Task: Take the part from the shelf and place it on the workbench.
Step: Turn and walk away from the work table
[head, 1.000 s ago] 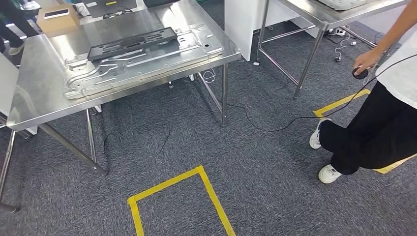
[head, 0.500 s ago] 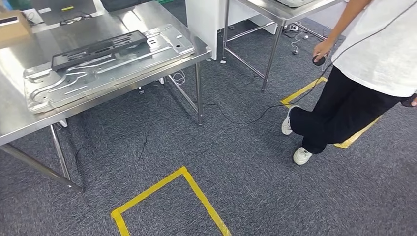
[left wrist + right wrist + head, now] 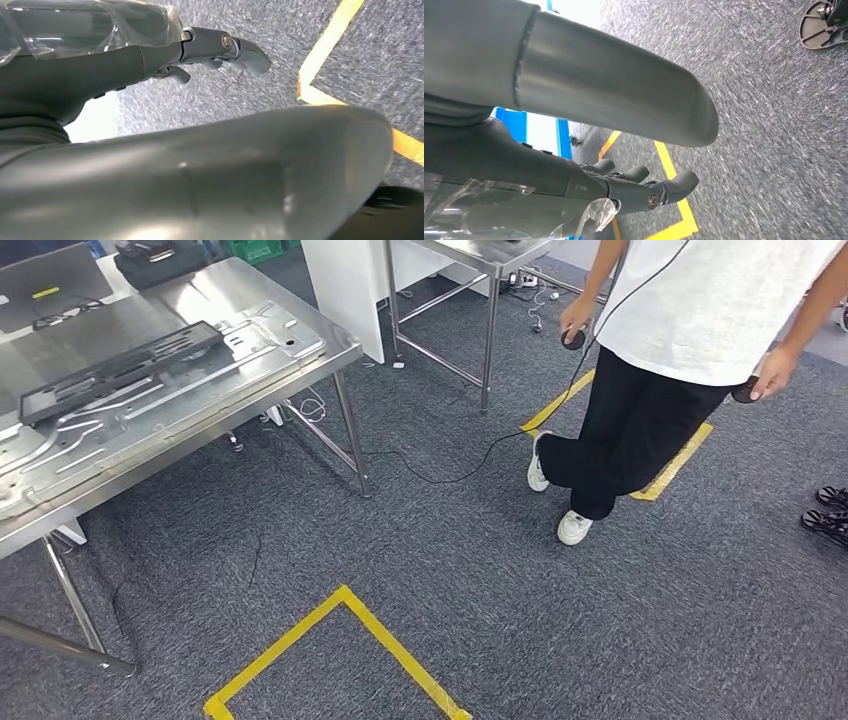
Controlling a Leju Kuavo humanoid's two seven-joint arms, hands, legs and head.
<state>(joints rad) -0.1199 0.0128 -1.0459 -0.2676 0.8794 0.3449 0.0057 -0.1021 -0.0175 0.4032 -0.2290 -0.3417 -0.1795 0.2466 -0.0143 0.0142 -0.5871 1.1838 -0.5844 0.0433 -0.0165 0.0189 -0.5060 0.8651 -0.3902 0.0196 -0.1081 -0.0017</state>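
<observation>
A steel table (image 3: pixel 205 295) stands at the left of the head view. On it lies a large pressed sheet-metal panel (image 3: pixel 160 400) with a long black slotted frame (image 3: pixel 110 370) on top. My left hand (image 3: pixel 220 47) hangs over grey carpet in the left wrist view, its fingers stretched out and holding nothing. In the right wrist view my right hand (image 3: pixel 644 187) also hangs above the carpet, fingers loosely apart and empty, near a yellow tape line (image 3: pixel 674 180).
A person (image 3: pixel 690 310) in a white top and black trousers stands at the right, holding small black controllers on a cable (image 3: pixel 450 470). A yellow tape square (image 3: pixel 340 615) marks the floor ahead. A second steel table (image 3: pixel 480 255) and white cabinet (image 3: pixel 345 280) stand behind.
The whole picture has slid to the left, so the camera has turned right. The person has stepped further into view; the table's things have not moved on it.
</observation>
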